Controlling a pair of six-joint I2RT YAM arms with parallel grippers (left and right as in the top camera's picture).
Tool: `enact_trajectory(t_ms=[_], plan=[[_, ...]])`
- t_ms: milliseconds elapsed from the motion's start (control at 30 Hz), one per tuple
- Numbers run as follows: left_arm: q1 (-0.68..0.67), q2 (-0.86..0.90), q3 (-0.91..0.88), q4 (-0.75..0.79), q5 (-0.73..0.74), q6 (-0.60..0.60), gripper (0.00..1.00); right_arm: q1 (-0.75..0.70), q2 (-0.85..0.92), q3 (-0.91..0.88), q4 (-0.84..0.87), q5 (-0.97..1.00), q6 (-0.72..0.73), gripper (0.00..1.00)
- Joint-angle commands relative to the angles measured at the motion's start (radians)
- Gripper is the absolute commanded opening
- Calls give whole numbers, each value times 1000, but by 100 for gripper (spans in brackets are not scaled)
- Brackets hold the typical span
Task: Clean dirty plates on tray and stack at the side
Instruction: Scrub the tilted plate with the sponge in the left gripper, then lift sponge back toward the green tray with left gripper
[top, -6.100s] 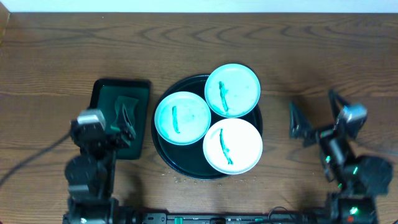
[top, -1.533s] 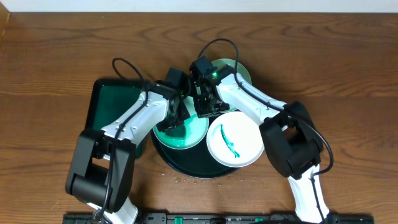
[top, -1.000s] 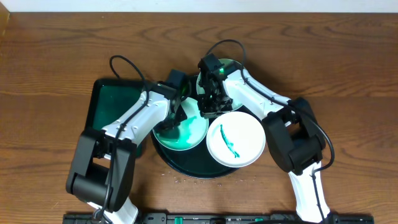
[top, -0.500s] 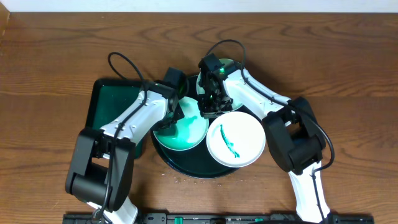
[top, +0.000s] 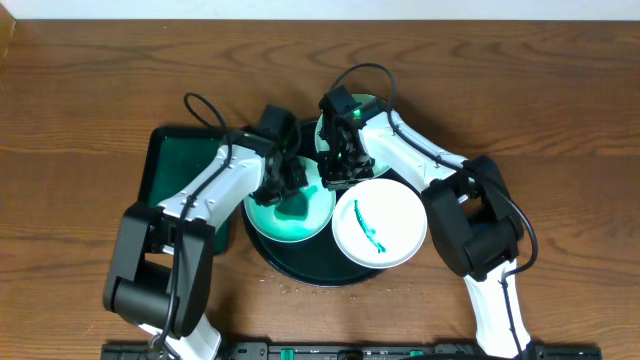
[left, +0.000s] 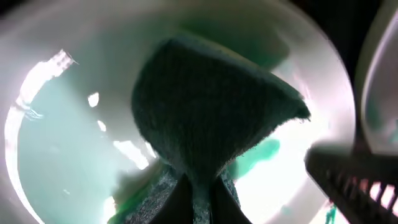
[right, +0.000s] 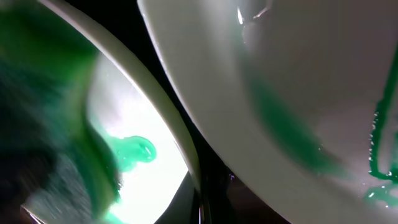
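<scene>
The brown wooden table (top: 100, 80) fills most of the overhead view. In the middle of it sits the big round black tray with a raised rim (top: 290, 272). Just left of it lies a smaller dark green rectangular tray (top: 170, 165). The white-and-black left arm (top: 200, 195) and the white-and-black right arm (top: 425, 160) reach in from the bottom corners and meet over the black tray.

Three small round plates lie on the black tray. The pale turquoise plate (top: 262, 218) is on its left side, wet and shiny, with green smears on it. The white plate with a thin green streak (top: 395, 240) is at the lower right. The third plate, pale greenish white (top: 375, 108), is at the top, mostly hidden under the right arm (only its far edge shows).

A dark green sponge (left: 205, 106) rests on the turquoise plate, in the middle of the left wrist view. The left gripper (top: 288, 178) is pinched tight on the sponge from above. The sponge squeezes into a thin neck at the bottom of that view.

The right gripper (top: 338, 178) is down low where the three plates come together, near the middle of the overhead view. In the right wrist view a white plate's rim runs beside the turquoise plate's rim. The right gripper is closed.
</scene>
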Motion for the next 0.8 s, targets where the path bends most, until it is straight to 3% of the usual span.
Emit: enact_trajectory(t_ms=[0,100,200,233,333,400,600,767], plan=[[41,21,-5,-43,-290,-50,7,9,29,-12,5,-14,-8,2],[35,21,-5,-140,-341,-85,7,9,29,-12,8,-15,-8,2],[14,21,-5,-177,-79,-61,7,10,29,-12,13,-15,-8,2],[-6,21,-5,-148,74,-50,7,11,29,-12,13,-15,-8,2],[-46,21,-5,-42,219,-55,7,13,29,-12,14,-14,-8,2],[-49,21,-5,-3,190,-59,7,14,29,-12,15,-14,-8,2],[27,21,11,-30,-212,-66,7,18,29,-12,16,2,-8,2],[155,7,136,-217,-215,-65,7,20,29,-12,16,8,-8,1]])
